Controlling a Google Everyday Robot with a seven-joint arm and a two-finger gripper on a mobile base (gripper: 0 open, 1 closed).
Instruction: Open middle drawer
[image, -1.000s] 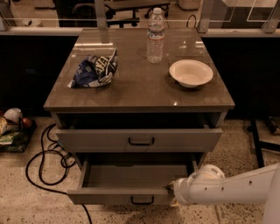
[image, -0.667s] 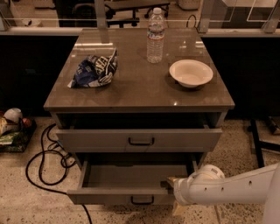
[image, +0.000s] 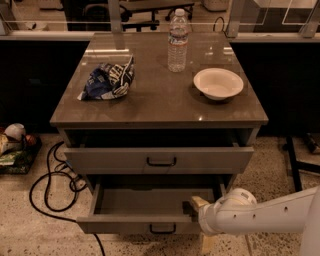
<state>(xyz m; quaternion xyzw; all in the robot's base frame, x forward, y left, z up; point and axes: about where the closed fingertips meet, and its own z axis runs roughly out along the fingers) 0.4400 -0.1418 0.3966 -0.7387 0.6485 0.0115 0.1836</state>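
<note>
The tip of my tool (image: 192, 205) is a pair of pale tan fingers at the near right corner of the middle drawer (image: 135, 201). I cannot tell whether it is wide or narrow, nor whether it touches the drawer's front lip. One finger sits just to the right of a dark patch, and the other shows below my wrist.

My white, rounded arm (image: 260, 212) comes in from the right edge, where it is cut off. It runs roughly level leftward and ends in a bulbous wrist joint that covers the right end of the drawer's front.

The middle drawer is wide, flat and grey-fronted with a small black bar handle. It stands pulled well out toward the near side, its plain grey inside showing; what lies under it is hidden. Above it, the upper grey drawer (image: 110, 161) is out a little way, with a dark gap behind its front.

On the glossy grey-brown table (image: 160, 102) a crumpled blue snack bag (image: 109, 80) lies at the left. A clear plastic water bottle (image: 177, 42) stands upright at the far middle, and a round white bowl (image: 218, 83) sits at the right; all three are apart. A black cable (image: 67, 175) loops on the speckled floor at the left.
</note>
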